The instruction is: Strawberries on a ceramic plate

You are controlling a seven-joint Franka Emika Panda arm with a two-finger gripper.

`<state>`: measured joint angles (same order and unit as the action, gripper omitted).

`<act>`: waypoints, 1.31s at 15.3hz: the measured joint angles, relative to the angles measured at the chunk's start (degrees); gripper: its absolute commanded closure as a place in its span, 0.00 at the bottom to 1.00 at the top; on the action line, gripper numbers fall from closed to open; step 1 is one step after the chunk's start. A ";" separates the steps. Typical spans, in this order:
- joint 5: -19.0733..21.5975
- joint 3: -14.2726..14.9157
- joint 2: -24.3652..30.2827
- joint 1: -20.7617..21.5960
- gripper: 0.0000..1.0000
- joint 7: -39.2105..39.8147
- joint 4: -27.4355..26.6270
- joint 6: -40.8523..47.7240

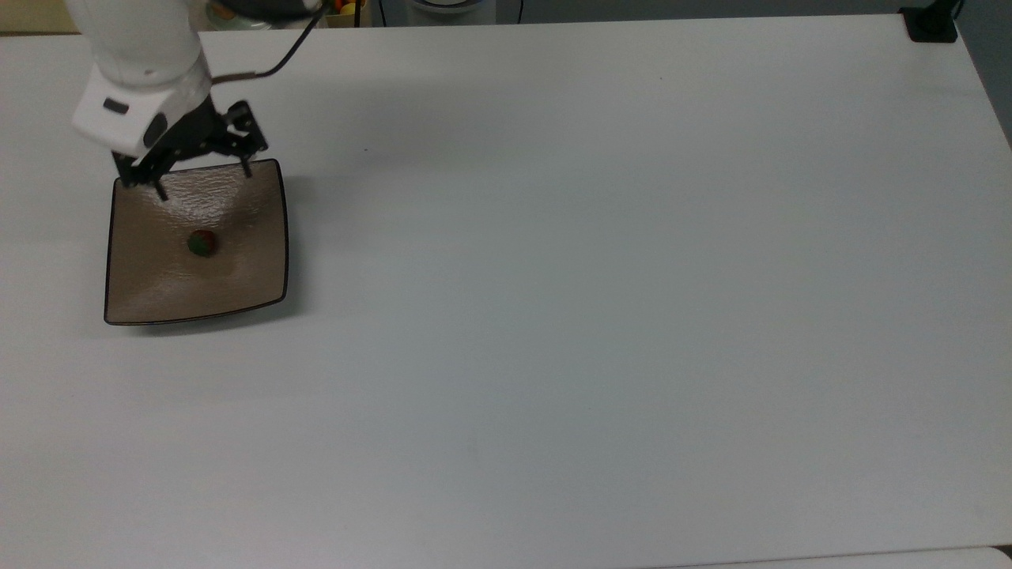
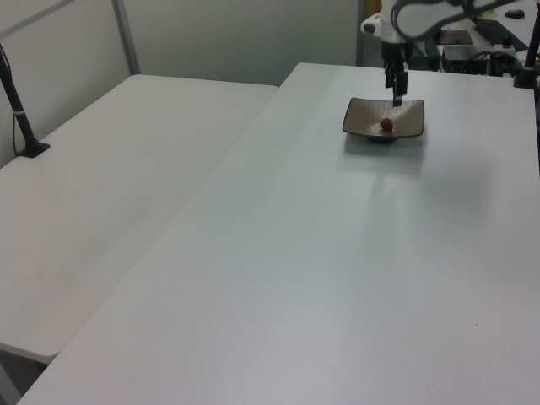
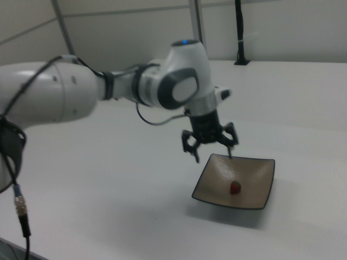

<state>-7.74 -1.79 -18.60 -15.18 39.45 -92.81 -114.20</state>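
One small roundish dark red strawberry [image 1: 202,243] with a green cap sits near the middle of the square, glossy tan-brown ceramic plate [image 1: 245,284], dark-rimmed with upturned corners, on the smooth white table [image 1: 601,276]. Above the plate's far edge hangs the gripper [image 1: 203,182], fingers spread wide and holding nothing.

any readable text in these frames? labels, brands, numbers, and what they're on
None. No readable text on the arm, gripper, plate, strawberry or table.
The dark mark on the gripper's white housing shows no legible characters.
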 measured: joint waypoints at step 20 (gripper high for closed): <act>7.54 0.99 21.54 22.77 0.00 -33.02 0.13 20.89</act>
<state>-0.19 -0.79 2.94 7.59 6.43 -92.68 -93.31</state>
